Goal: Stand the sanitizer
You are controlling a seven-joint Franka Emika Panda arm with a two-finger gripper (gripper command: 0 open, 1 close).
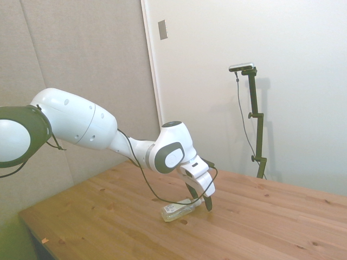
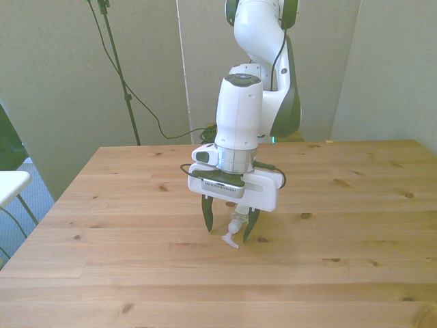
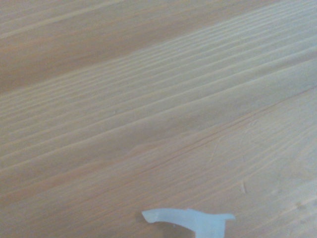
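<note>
I have the pale wooden plank table [image 2: 355,205] under the white Franka arm [image 1: 81,127], which reaches down near the table's middle, well in from every edge. Its two-finger gripper [image 2: 228,230] has the dark fingers [image 2: 207,216] spread apart, straddling the small clear plastic sanitizer bottle [image 1: 176,210], which lies on its side on the boards. In the front view the narrow white nozzle cap [image 2: 229,238] pokes out between the fingertips; the wrist view shows only that cap. To do this well, I judge I should close squarely on the neck, then tip the bottle slowly until its base sits flat before letting go.
</note>
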